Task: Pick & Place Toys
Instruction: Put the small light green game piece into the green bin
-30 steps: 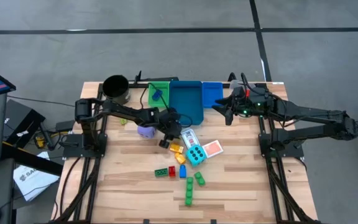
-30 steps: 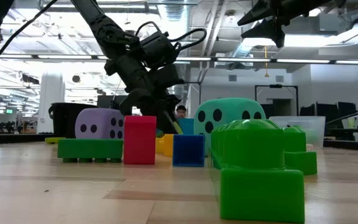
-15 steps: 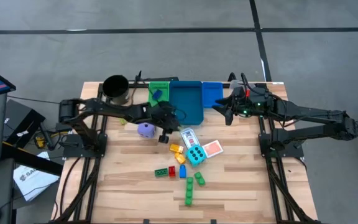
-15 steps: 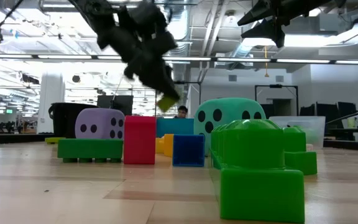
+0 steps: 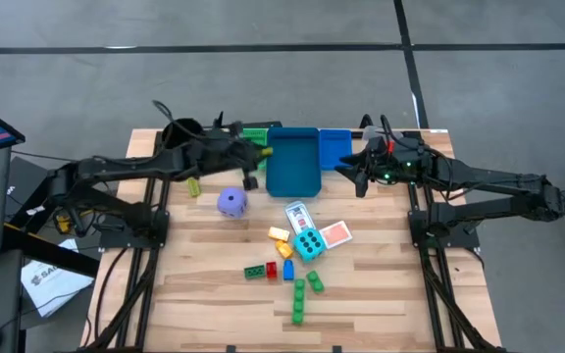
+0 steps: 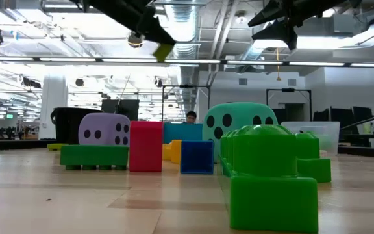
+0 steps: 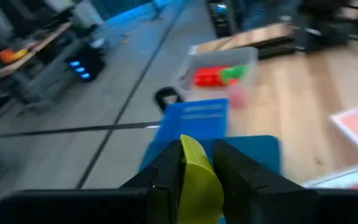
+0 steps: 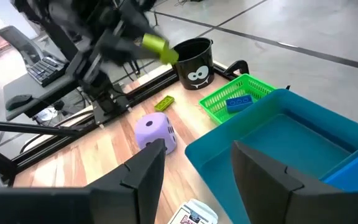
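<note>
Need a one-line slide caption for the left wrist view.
Left gripper shut on a yellow brick, over the green bin.

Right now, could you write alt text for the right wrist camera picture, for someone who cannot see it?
The left gripper holds a yellow brick in the air above a black cup, a green basket and a purple die.

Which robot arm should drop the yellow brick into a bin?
Left. Its tool already grips the yellow brick above the green bin, while the right tool waits empty beside the blue bin.
</note>
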{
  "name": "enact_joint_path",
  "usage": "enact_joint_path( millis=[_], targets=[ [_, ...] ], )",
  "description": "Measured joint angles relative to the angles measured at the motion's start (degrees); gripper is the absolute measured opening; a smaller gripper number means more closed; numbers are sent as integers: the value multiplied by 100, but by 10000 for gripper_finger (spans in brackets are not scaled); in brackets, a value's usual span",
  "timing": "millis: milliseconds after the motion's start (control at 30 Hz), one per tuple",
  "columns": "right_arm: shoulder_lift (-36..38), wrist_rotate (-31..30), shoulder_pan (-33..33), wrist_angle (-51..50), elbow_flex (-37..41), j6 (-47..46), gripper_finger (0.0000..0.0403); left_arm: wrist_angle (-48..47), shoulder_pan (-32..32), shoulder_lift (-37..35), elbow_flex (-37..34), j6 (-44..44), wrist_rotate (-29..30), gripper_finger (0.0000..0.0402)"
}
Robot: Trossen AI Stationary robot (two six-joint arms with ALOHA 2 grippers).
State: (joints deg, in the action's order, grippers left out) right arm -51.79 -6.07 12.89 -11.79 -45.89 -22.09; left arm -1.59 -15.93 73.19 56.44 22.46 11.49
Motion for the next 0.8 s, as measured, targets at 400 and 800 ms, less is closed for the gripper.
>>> enact_joint_path(
  millis=[400, 800],
  targets=[
    [-2, -8, 3, 6, 0, 1, 179, 108, -773, -183, -8, -199, 103, 68],
    [-2, -153, 0, 7, 0, 2, 179, 299, -1348, 133, -6, -231, 67, 69]
  ],
)
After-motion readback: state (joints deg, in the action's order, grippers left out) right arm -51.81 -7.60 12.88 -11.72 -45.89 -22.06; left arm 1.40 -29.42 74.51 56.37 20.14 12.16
